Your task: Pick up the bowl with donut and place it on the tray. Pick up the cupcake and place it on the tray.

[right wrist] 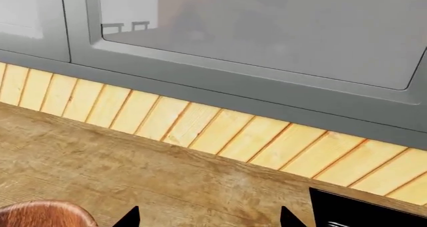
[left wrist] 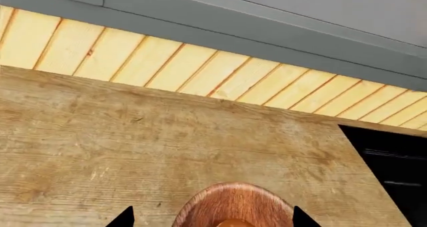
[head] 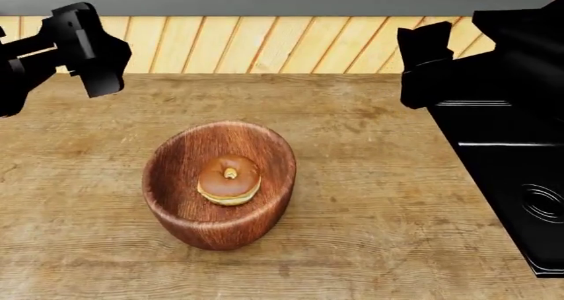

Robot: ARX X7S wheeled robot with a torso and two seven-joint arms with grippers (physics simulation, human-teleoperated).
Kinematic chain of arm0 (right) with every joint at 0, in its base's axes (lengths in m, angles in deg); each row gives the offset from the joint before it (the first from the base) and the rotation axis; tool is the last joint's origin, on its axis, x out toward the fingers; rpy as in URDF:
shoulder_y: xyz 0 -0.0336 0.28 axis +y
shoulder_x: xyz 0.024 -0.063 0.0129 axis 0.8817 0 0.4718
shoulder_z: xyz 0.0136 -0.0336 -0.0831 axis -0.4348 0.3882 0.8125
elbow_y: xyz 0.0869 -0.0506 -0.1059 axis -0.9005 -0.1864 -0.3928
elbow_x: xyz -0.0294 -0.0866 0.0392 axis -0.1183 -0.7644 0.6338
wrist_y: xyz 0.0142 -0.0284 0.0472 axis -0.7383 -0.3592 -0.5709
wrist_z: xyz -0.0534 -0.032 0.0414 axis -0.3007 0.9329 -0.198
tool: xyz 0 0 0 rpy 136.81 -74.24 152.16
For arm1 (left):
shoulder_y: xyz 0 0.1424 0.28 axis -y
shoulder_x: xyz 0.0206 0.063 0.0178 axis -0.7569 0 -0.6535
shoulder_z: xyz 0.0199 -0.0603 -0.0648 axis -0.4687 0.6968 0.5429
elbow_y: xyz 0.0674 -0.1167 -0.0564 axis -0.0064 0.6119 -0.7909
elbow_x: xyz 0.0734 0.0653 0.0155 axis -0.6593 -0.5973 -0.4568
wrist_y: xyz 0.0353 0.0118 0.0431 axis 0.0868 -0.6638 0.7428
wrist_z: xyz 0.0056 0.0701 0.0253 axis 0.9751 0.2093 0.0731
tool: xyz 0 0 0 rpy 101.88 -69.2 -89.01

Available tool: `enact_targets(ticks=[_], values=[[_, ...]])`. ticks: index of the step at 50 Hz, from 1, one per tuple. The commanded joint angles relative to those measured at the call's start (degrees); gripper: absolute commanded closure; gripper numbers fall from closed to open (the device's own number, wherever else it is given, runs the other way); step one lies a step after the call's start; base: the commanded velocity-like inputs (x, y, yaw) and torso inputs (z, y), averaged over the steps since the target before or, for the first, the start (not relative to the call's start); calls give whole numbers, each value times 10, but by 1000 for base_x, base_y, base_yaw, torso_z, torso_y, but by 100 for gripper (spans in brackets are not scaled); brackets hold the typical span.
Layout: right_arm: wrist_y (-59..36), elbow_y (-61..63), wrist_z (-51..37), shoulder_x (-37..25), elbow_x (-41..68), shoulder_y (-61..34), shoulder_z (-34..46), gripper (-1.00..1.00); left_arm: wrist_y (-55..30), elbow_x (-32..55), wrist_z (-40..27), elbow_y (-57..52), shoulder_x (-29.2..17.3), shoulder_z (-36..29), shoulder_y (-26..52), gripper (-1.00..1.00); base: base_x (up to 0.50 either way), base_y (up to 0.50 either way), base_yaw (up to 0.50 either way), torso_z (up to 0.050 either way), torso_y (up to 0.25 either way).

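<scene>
Donut [head: 229, 180] inside bowl [head: 219, 184], upright on wooden table [head: 370, 181]. Left gripper [left wrist: 212, 218] spread wide, empty, above bowl. Right gripper [right wrist: 208, 218] likewise spread, empty.

I see my right gripper's [right wrist: 208, 218] spread fingertips above the wooden counter [right wrist: 133, 172], the bowl's [right wrist: 40, 214] rim beside them

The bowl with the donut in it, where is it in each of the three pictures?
Head view: the bowl sits in the middle of the wooden table, donut inside.
Left wrist view: only its far rim shows at the bottom edge, between the jaw tips.
Right wrist view: a sliver of rim shows in the bottom-left corner.
Shared landmark: the pale plank strip behind the table, seen in all three views.
</scene>
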Motion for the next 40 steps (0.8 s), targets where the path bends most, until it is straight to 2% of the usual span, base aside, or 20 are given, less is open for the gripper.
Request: enact_targets(ticks=[1,9,21,32,40], values=[[-2,-15,17,8,-38,12,5,-100,33,45,-7,20,29,-20,-10,-100,0,0,0,0,0],[-8,-19,1,6,-40,4,11,-100,44,92,-12,-14,12,-24,-30,-100,0,0,0,0,0],[-12,-26,-6,16,-44,4,21,-100,-5,126,-18,-47,-34,-49,-53,-100,0,0,0,0,0],[-13,-26,-8,19,-42,2,23,-100,-30,96,-27,-34,-23,-61,-34,-100,0,0,0,0,0],[-12,-24,-7,15,-42,4,22,-100,-26,69,22,-30,9,-62,-70,-100,0,0,0,0,0]])
